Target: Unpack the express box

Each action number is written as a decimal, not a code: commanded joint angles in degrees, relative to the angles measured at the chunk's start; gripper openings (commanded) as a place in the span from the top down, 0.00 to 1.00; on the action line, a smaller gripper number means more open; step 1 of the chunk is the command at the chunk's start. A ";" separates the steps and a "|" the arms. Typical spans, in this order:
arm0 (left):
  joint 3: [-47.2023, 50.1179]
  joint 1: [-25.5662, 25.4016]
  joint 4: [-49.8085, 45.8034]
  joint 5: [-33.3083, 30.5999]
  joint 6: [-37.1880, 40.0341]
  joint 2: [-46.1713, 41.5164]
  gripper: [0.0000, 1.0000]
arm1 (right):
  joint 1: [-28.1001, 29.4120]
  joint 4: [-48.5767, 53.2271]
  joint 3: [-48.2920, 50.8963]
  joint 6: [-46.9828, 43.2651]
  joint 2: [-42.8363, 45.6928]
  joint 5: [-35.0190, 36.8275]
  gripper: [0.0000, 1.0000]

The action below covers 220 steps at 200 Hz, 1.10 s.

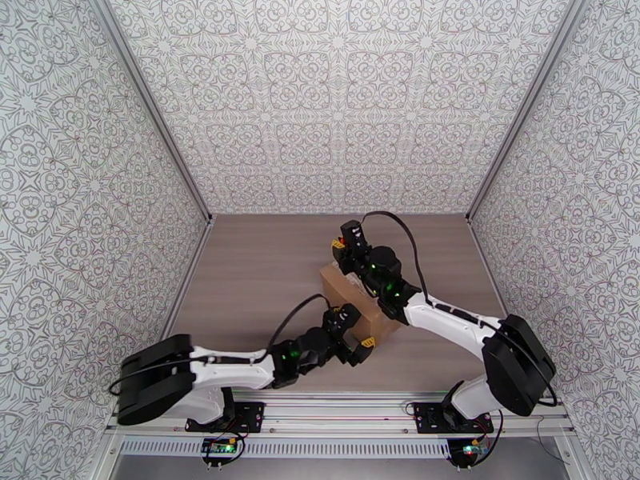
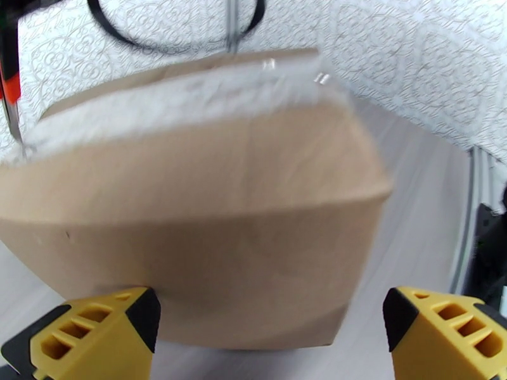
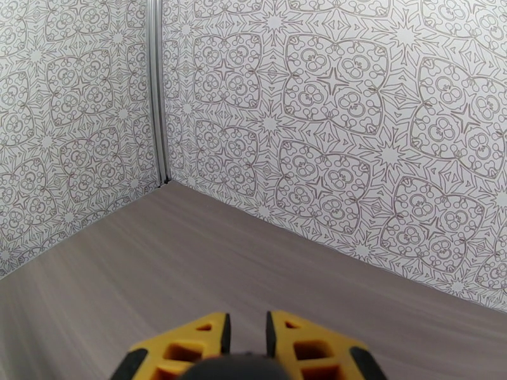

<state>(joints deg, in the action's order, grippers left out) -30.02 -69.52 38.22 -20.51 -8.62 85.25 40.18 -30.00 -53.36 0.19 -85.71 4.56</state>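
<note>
Express box point(image 2: 209, 204): plain brown cardboard, shiny tape point(image 2: 190, 96) along its top.

Lab test booth: patterned panel walls point(image 3: 329, 121) past the fingers point(image 3: 184, 346) of the right gripper point(image 3: 247, 324), aluminium corner post point(image 3: 155, 90), wood-grain tabletop point(image 3: 190, 261).

Legible text, labels, brands, numbers, signs: none. Express box point(image 2: 241, 204): plain brown card and glossy tape, no readable print. Wall covering point(image 3: 329, 121): repeating ornament, no lettering.

High top view and close left wrist view share the express box point(image 2: 222, 204).
</note>
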 commanded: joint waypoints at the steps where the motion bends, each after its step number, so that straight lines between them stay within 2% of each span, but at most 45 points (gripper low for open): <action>1: -2.26 -1.06 11.00 -11.53 1.70 4.64 0.01 | 0.34 4.24 2.73 -0.90 0.82 2.03 1.00; 14: -3.36 -1.43 14.89 -13.29 2.62 7.64 0.01 | 0.37 4.95 3.15 -0.88 1.34 2.34 1.00; 48: -4.71 -4.21 21.61 -13.19 3.73 12.45 0.01 | 0.38 6.94 3.62 -0.95 2.34 3.79 1.00; 79: -5.46 -7.60 24.39 -16.16 4.57 15.03 0.01 | 0.33 7.67 3.62 -1.13 2.59 5.23 1.00; 110: -7.07 -11.56 29.03 -25.15 9.69 17.38 0.01 | 0.33 8.22 3.44 -0.73 2.48 4.94 1.00; 137: -10.76 -14.54 36.90 -34.67 19.22 22.80 0.01 | 0.33 8.33 3.62 -0.19 2.80 4.29 1.00; 157: -12.90 -14.78 40.77 -37.34 22.15 25.77 0.01 | 0.38 8.45 3.79 -0.09 3.25 3.81 1.00; 190: -13.92 -14.52 37.06 -41.49 21.43 25.79 0.01 | 0.34 8.95 4.06 -0.02 3.86 2.37 1.00; 220: -15.54 -12.94 37.27 -44.32 24.87 26.69 0.01 | 0.30 10.17 3.72 0.86 4.37 2.15 1.00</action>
<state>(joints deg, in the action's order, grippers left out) -43.38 -83.81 73.87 -60.01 12.29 110.52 40.40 -26.48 -51.40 0.25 -81.82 6.87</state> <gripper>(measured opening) 0.994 0.213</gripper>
